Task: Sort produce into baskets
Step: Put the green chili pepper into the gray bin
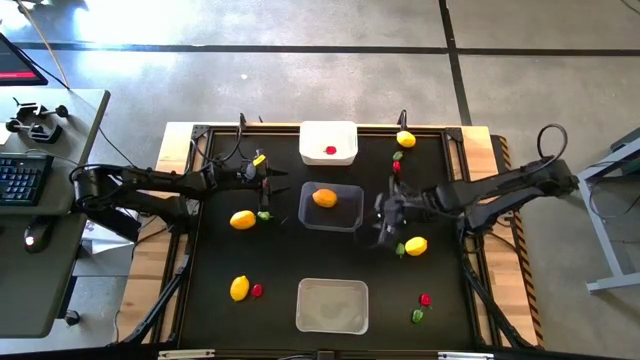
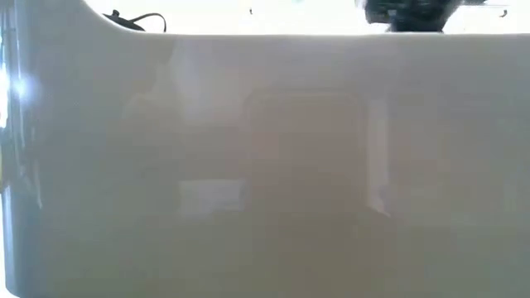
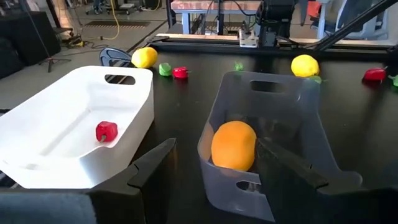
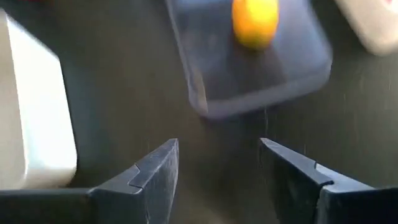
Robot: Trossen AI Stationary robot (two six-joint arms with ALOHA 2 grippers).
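- Now the right gripper (image 1: 388, 226) stands over the black table (image 1: 220, 320), just beside the right edge of the clear basket (image 1: 333, 207); its two fingers (image 4: 155, 171) are spread apart and there is nothing between them.
- Inside the clear basket lies one orange oval (image 1: 324, 197), close to its far left corner.
- The left gripper (image 1: 268, 185) is at the left of the clear basket, near it; its fingers are apart and empty, and it points toward the white basket (image 3: 74, 124) and the clear one.
- The white basket (image 1: 328, 142) stands at the far edge of the table and holds one red piece (image 1: 331, 151).
- The pale grey basket (image 1: 332, 305) is at the near edge; I see nothing in it.
- On the table itself: a yellow oval (image 1: 242, 219) with a green piece beside it under the left arm, a yellow oval (image 1: 239, 288) with a red piece (image 1: 257, 290) touching or almost touching it at near left, a yellow oval (image 1: 416, 245) just beside the right gripper, one more (image 1: 405, 139) at far right, and a red (image 1: 425, 298) and a green piece (image 1: 417, 316) at near right.
- The low view is filled by a pale wall, so it tells almost nothing.
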